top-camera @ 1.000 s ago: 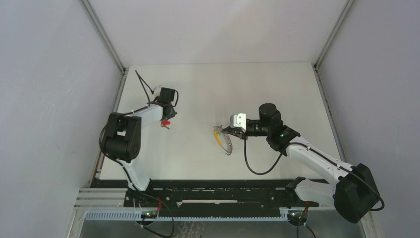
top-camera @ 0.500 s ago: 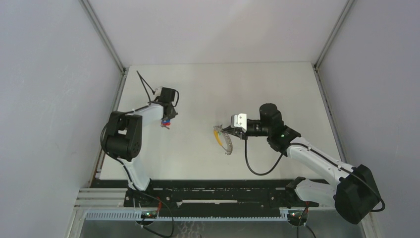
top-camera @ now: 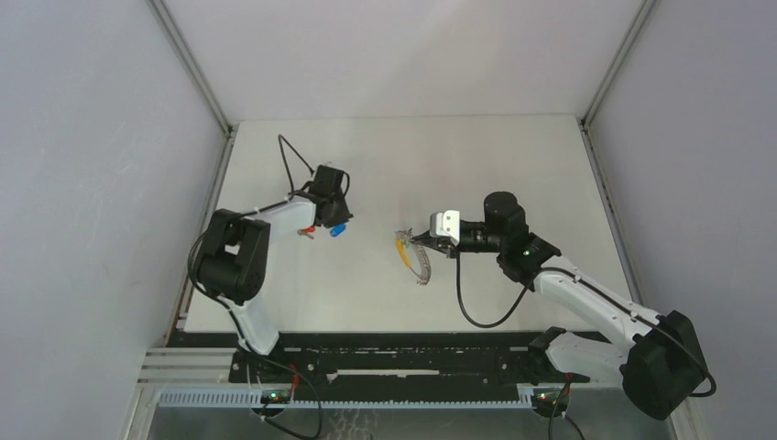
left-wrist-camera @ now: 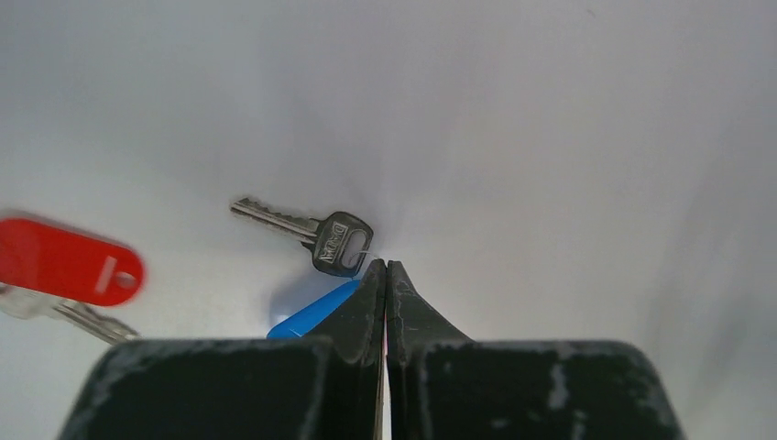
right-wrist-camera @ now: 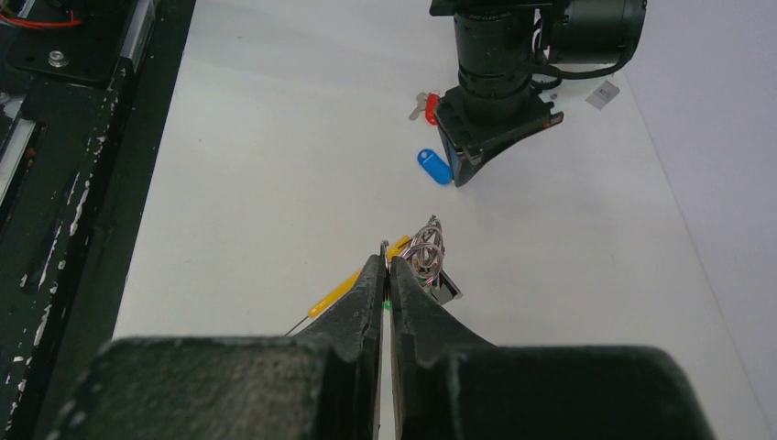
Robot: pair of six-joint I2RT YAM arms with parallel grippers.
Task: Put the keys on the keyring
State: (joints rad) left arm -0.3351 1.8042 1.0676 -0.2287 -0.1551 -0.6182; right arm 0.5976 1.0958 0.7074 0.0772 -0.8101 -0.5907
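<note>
- Since a second ago the left gripper [top-camera: 335, 220] has swung right across the table [top-camera: 513, 156] and closed; the blue tag [top-camera: 337, 230] now shows at its tip, away from the red tag [top-camera: 311, 229]. The right arm has barely shifted.
- Top view: the right gripper [top-camera: 427, 242] sits mid-table, tip at the keyring [top-camera: 414, 261], whose bead chain curves toward the near edge. Both coloured tags lie left of centre, well apart from the ring.
- Left wrist view: the fingers are pressed flat together with no gap. The blue tag slips under the left finger; whether anything is pinched cannot be told. A dark-headed key [left-wrist-camera: 337, 246] lies just beyond the tip, silver blade pointing left. The red tag is blurred at far left, with a silver key [left-wrist-camera: 87, 319] below it.
- Right wrist view: the fingers are fully closed here too. The coiled ring lies just right of the tip, and the yellow tab [right-wrist-camera: 337, 293] sticks out to its left. A grip on it cannot be confirmed.
</note>
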